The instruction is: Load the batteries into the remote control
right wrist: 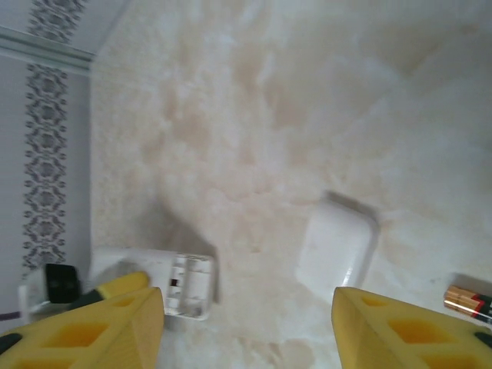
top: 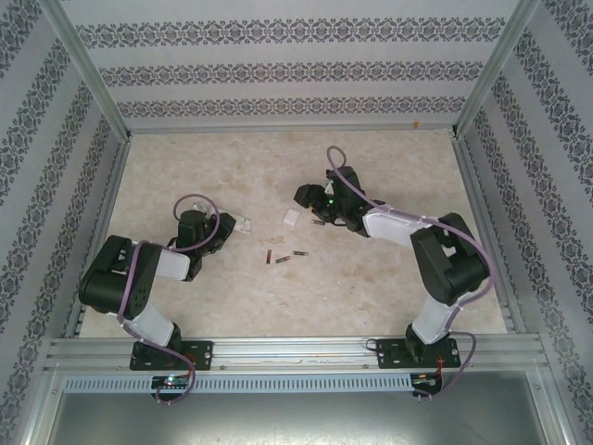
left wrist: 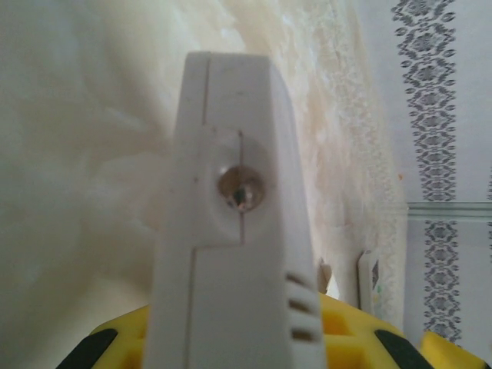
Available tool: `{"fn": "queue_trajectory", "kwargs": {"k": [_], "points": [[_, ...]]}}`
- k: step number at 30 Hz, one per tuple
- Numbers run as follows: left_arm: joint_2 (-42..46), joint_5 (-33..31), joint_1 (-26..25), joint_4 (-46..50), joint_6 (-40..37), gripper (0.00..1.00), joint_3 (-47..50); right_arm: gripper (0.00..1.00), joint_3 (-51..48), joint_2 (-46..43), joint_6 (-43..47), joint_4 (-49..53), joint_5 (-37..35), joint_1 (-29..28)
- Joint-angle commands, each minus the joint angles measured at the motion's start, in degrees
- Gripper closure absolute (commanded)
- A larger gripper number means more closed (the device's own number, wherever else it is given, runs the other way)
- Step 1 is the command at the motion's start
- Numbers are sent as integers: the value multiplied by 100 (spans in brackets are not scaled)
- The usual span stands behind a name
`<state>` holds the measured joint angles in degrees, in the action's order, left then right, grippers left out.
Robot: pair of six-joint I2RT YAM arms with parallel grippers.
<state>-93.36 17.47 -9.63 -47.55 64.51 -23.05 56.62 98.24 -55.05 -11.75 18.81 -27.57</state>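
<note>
Overhead:
- Left claw (top: 225, 225): grips the white remote (top: 241, 222) left of table centre, shut tight on it.
- Right claw (top: 318, 211): hangs right of centre, just beside a small white cover (top: 292, 217) that lies flat on the table (top: 389, 297).
- Batteries (top: 283, 259): 3 in a loose row near the middle of the table, on the near side of the cover, apart from both claws and from the remote. 1 more (top: 318, 221) right at the tip of the right claw.

Left wrist view, blurred, very close:
- Gives the remote's shell, too small to read from overhead: stands upright between the yellow fingers (left wrist: 115, 346), with a stepped seam, a round recess with a clear infrared LED, and 3 short slots low on the right side.

Right wrist view:
- Settles the right claw's state: 2 yellow fingers (right wrist: 92, 323) well apart with nothing between them, so open wide and empty.
- Shows the remote's open battery bay (right wrist: 188, 280) at lower left, with a yellow finger of the left claw alongside. Cannot tell what sits in the bay.
- Cover on the table beyond the gap between the fingers.
- 1 battery with a copper-coloured end at the right edge, just beside the right finger.
</note>
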Motion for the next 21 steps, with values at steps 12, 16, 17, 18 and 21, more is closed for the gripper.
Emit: {"fn": "queue_trajectory", "kwargs": {"k": [12, 16, 17, 18, 21], "points": [[823, -767, 76, 1236, -21, 16, 308, 34, -21, -1494, 948, 1088, -786, -51], [1647, -1215, 90, 2581, -137, 5, 132, 33, -94, -1715, 1018, 1190, -851, -101], [1846, -1275, 84, 2886, -162, 3, 68, 33, -87, -1744, 1014, 1238, -879, -121], [2050, -1306, 84, 3127, -200, 2, 4, 33, -74, -1773, 1018, 1284, -896, -150], [2735, -1401, 84, 4136, -677, 2, -418, 33, 89, -1850, 956, 1860, -1382, -400]]}}
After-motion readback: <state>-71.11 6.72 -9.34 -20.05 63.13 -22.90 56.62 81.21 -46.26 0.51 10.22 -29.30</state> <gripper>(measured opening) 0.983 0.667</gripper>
